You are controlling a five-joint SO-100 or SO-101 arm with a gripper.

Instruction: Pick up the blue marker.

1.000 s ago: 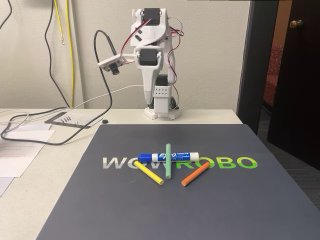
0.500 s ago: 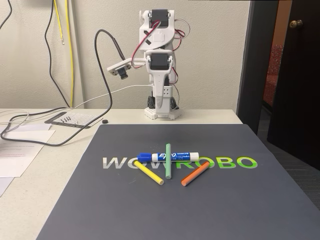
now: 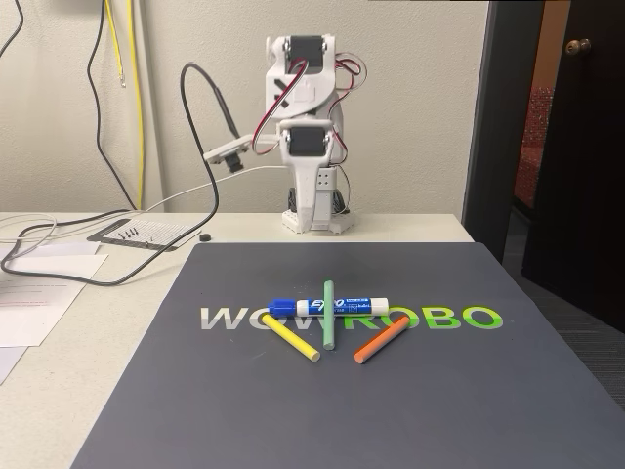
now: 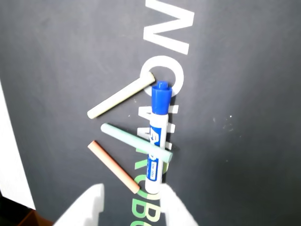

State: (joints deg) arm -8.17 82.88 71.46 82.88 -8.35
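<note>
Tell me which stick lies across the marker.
The green stick: it crosses over the blue marker. The yellow stick and orange stick lie beside it.

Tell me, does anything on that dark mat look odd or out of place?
One small thing: the thin green stick lies across the blue marker, resting on its barrel instead of flat on the mat. The yellow stick and orange stick lie loosely angled beside it. Nothing looks spilled or broken.
</note>
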